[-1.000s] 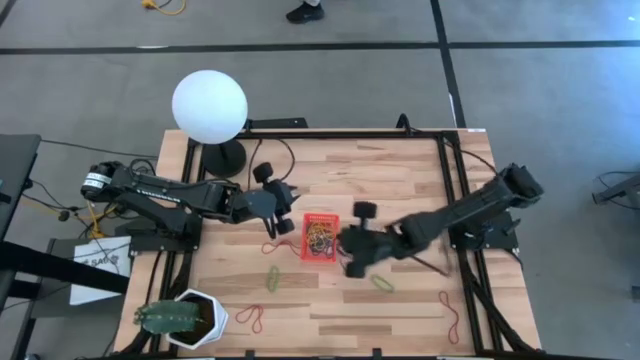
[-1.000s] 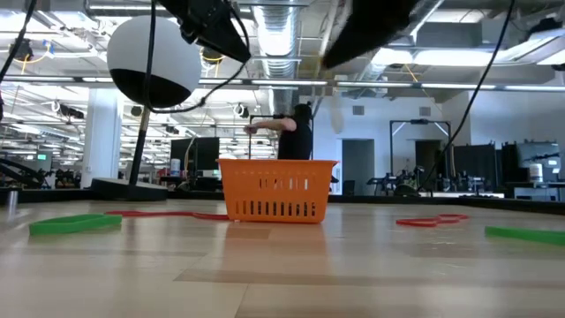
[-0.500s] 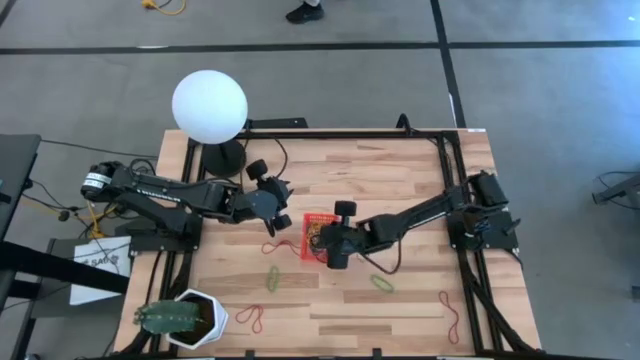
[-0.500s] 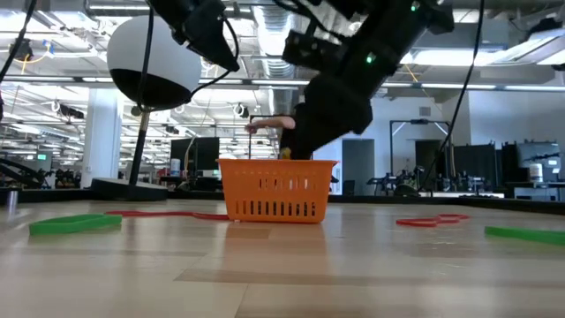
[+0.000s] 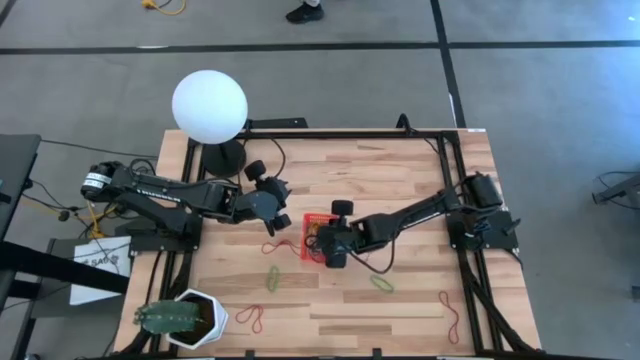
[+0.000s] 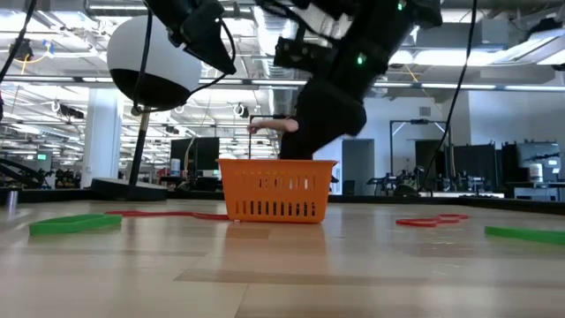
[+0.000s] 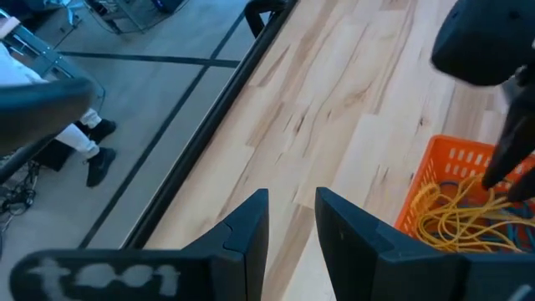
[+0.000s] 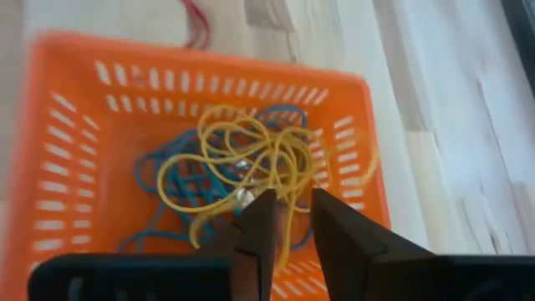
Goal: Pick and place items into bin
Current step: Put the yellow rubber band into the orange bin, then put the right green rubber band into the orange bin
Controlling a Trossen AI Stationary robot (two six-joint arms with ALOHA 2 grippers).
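Observation:
The red-orange mesh basket [image 5: 311,219] [image 6: 276,196] stands mid-table and holds a tangle of yellow and blue rubber bands [image 8: 242,167] [image 7: 456,219]. My right gripper [image 5: 323,244] [image 8: 290,219] points down into the basket's right part, its fingers a narrow gap apart. A yellow strand [image 8: 285,238] shows in that gap. My left gripper [image 5: 282,223] [image 7: 292,201] hovers left of the basket, also narrowly open and holding nothing. Loose bands lie flat on the wood: green ones [image 5: 272,277] [image 5: 382,283] and red ones [image 5: 250,319] [image 5: 449,312] [image 5: 276,246]. My right gripper comes at the basket from above, pointing down. A yellow band strand [image 8: 287,226] runs through the gap between its fingers. I cannot tell whether the fingers touch that strand or the tangle below.
A white globe lamp [image 5: 209,107] stands at the far left corner. A white hexagonal plant pot [image 5: 185,320] sits at the near left corner. Black frame rails [image 5: 452,200] edge the table. A person [image 6: 291,128] stands in the room behind. Bare wood lies near and far of the basket.
My right gripper swung from the table right of the basket toward the left, came over the basket and sank toward its inside. My left gripper drew back a little from the basket, toward the left.

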